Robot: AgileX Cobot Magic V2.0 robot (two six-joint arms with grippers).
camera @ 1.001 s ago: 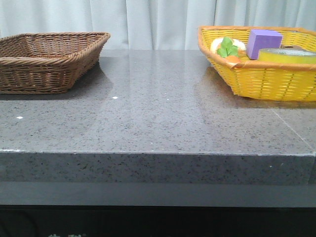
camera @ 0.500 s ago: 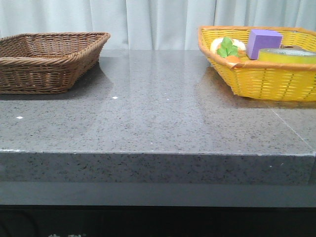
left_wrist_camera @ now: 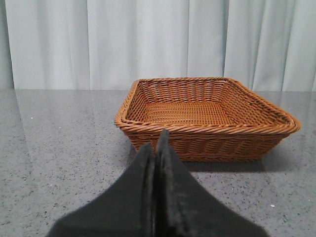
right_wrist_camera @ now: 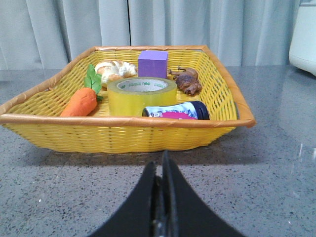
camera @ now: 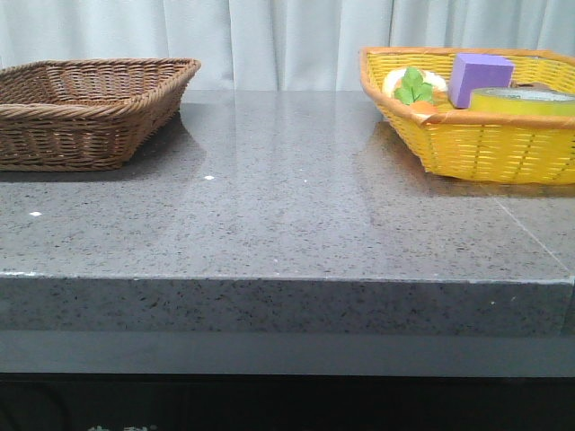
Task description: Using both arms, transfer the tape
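Note:
The tape, a wide yellow translucent roll with a white core and green print, lies flat in the middle of the yellow basket. In the front view only its top shows above the yellow basket's wall at the right. My right gripper is shut and empty, low over the table in front of that basket. My left gripper is shut and empty, in front of the empty brown wicker basket. Neither gripper shows in the front view.
The yellow basket also holds a purple cube, a toy carrot, a bread roll, a brown figure and a dark can with a pink label. The brown basket stands at the far left of the grey table.

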